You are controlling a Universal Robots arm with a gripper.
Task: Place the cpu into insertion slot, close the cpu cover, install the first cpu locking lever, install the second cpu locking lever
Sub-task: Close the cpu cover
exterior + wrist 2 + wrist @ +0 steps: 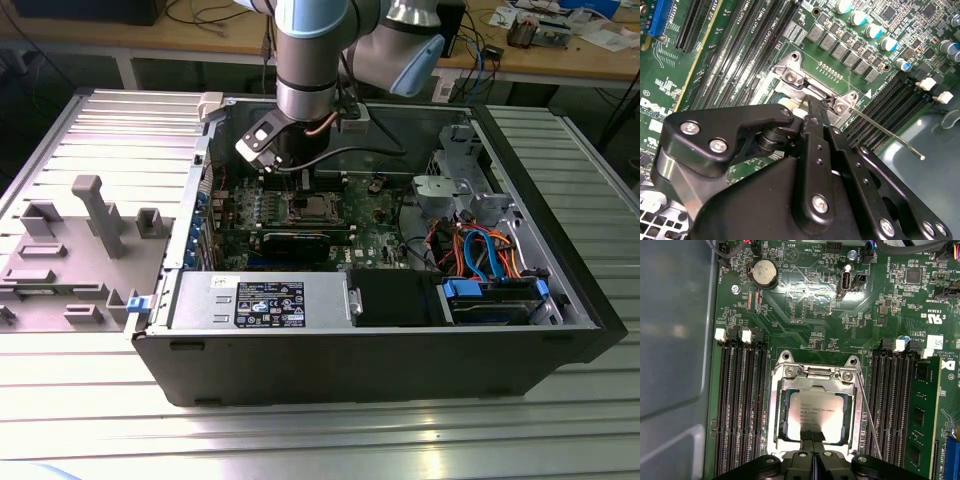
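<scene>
Landmark: insertion slot (784,412), a square socket with a dark inner edge and silvery rim, set in glossy green circuit board.

- cpu (817,410): flat square chip with a matte silver-grey top, seated in the slot.
- cpu cover (815,382): thin shiny metal frame with a square window, lying flat over the slot. The chip top shows through the window.
- gripper (813,436): black metal fingers pressed together with only a hairline seam between them and nothing held. The tips are at the edge of the chip, over the slot. In the second wrist view the gripper (815,117) shows bolted black linkage plates just above the slot's screwed corner brackets.
- Locking lever (869,420): thin bare wire rod starting at 1 corner of the slot and slanting away from the cover's side, not tucked in. In the second wrist view the rod (890,138) sticks out over the slots beside the socket.
- Memory slots (740,405): long narrow black ribbed channels with white clips, flanking the slot on 2 sides.
- Memory stick (922,410): green, stands past the lever side of the slot.
- Coin cell (763,273): round, silver, well apart from the slot.

In the exterior view the grey-and-blue arm (310,60) reaches down into the open black case (350,360) directly above the slot. The silver power-supply box (260,300) sits between the slot and the case's front wall.
</scene>
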